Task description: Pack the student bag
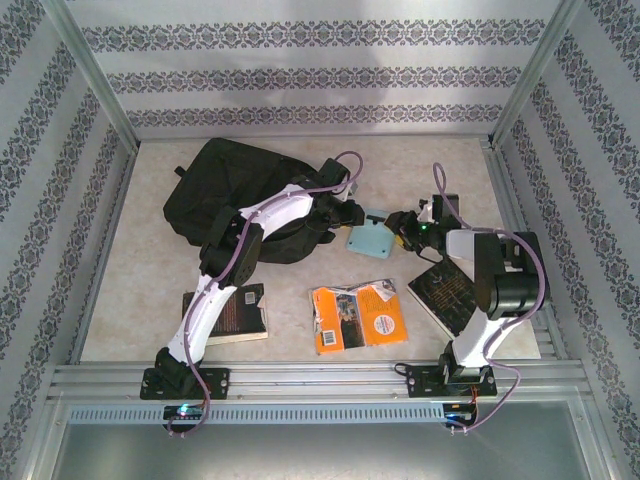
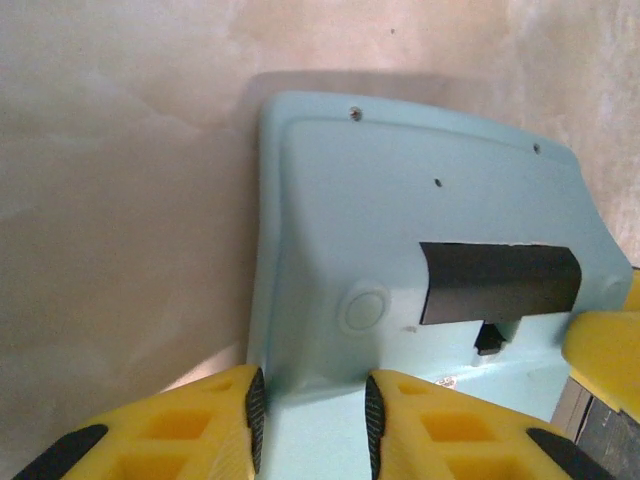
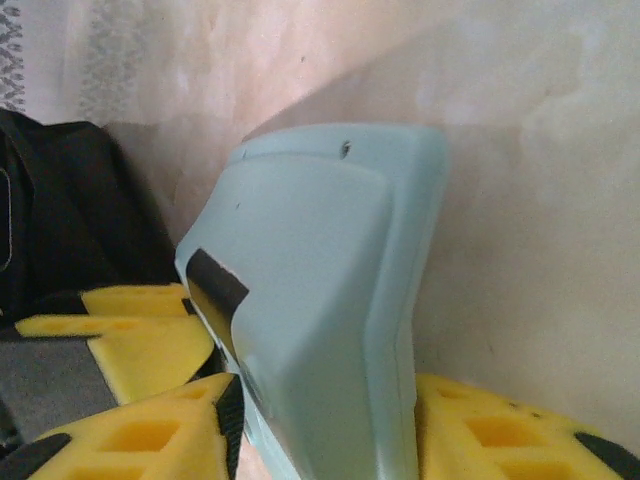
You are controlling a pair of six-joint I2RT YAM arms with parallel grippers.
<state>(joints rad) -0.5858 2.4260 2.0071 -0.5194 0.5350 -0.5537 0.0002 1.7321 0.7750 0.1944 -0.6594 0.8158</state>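
- Spreading under everything is a beige marbled tabletop, closed in by walls of white paper with grey ornamental bands and an aluminium frame rail at 6 o'clock.
- The large black fabric student bag lies slumped at 10 o'clock on the table; its dark edge shows in the right wrist view.
- A pale blue hard plastic case sits near the centre, just beside the bag at its 3 o'clock.
- The left gripper is clamped on the case's left edge.
- The right gripper is closing on the case across its body.
- An orange paperback book lies at 6 o'clock; its cover print is too small to read.
- Two dark-covered books lie at 8 o'clock and 4 o'clock, their lettering illegible.
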